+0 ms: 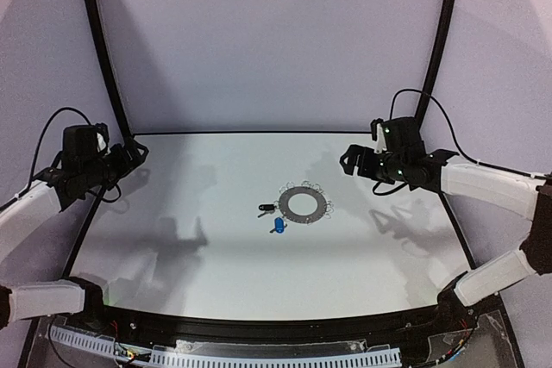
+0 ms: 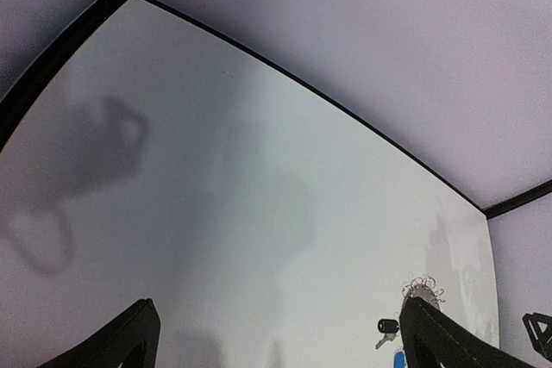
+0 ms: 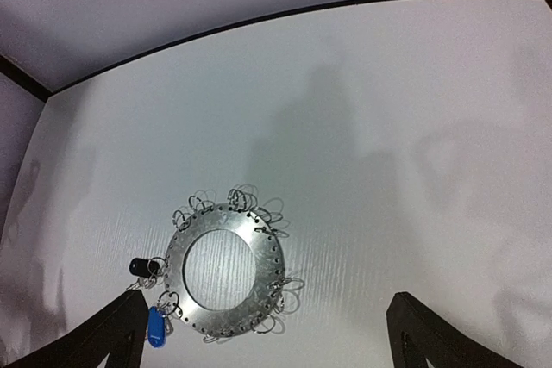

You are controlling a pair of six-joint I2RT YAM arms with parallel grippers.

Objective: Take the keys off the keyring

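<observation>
The keyring (image 1: 304, 204) lies flat near the middle of the white table (image 1: 207, 256), a grey metal disc with a wide hole and wire loops round its rim. Two keys hang off its left side on loops: a black-headed key (image 1: 266, 209) and a blue-headed key (image 1: 277, 225). In the right wrist view the keyring (image 3: 263, 256), the black key (image 3: 140, 265) and the blue key (image 3: 155, 327) lie below my open right gripper (image 3: 267, 308). My right gripper (image 1: 348, 162) hovers right of the ring. My left gripper (image 1: 134, 154) hangs open far left; its view shows the black key (image 2: 388, 327) beside its right finger (image 2: 440, 338).
Black frame posts (image 1: 103, 49) rise at the back corners in front of pale walls. A black rim (image 1: 259, 133) marks the table's far edge. The arms' bases and a cable strip (image 1: 224, 352) line the near edge.
</observation>
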